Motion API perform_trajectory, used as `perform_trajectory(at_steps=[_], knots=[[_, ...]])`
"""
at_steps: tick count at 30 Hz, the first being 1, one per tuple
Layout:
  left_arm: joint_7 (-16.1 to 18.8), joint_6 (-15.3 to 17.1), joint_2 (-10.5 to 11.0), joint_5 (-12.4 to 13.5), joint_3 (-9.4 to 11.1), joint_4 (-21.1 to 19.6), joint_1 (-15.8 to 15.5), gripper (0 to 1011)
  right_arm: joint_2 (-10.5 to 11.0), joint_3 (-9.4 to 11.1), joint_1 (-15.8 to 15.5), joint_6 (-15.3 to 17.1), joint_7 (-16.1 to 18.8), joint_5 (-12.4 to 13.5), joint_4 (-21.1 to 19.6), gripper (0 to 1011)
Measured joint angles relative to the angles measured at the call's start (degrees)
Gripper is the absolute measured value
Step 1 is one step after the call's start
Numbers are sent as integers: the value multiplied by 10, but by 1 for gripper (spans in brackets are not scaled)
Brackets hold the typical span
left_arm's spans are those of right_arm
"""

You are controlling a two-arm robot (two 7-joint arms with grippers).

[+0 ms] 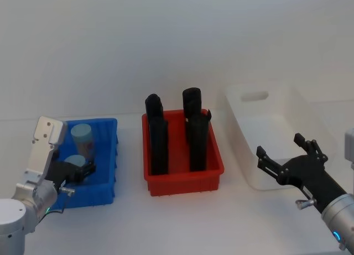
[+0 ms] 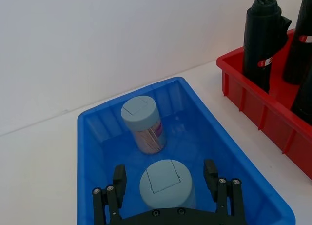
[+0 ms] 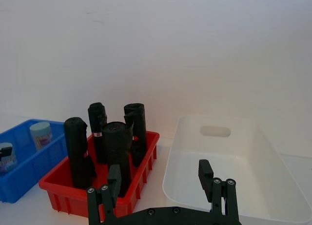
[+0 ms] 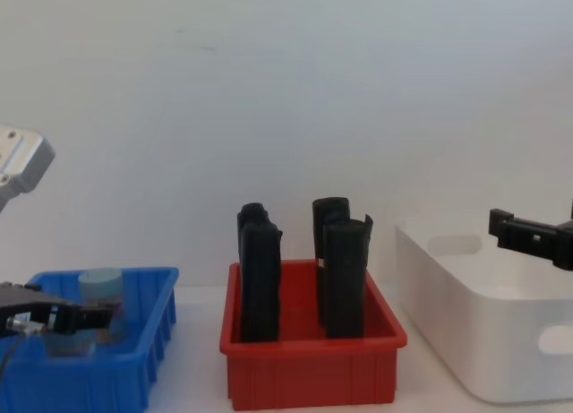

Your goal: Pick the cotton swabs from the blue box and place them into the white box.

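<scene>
My left gripper (image 2: 165, 171) down in blue box (image 2: 105, 137), wide either side of nearer cotton swabs jar (image 2: 168, 188), second jar (image 2: 141, 120) behind, my right gripper (image 3: 160, 171) wide by white box (image 3: 265, 147)

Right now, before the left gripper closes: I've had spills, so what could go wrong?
The left gripper straddles the near jar; the far jar sits close behind and could topple. Carrying low toward the white box could clip the tall black rolls in the red bin. The right gripper, hovering by that box, may obstruct.
</scene>
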Motion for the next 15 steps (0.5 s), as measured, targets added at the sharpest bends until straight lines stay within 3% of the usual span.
perform_trajectory(at_steps=[9, 15], knots=[[-17, -11, -4, -13, -6, 32, -10, 1004, 0, 0, 0, 0, 0, 0, 0, 1002], [-27, -20, -5, -27, -10, 48, -14, 894, 0, 0, 0, 0, 0, 0, 0, 1001]])
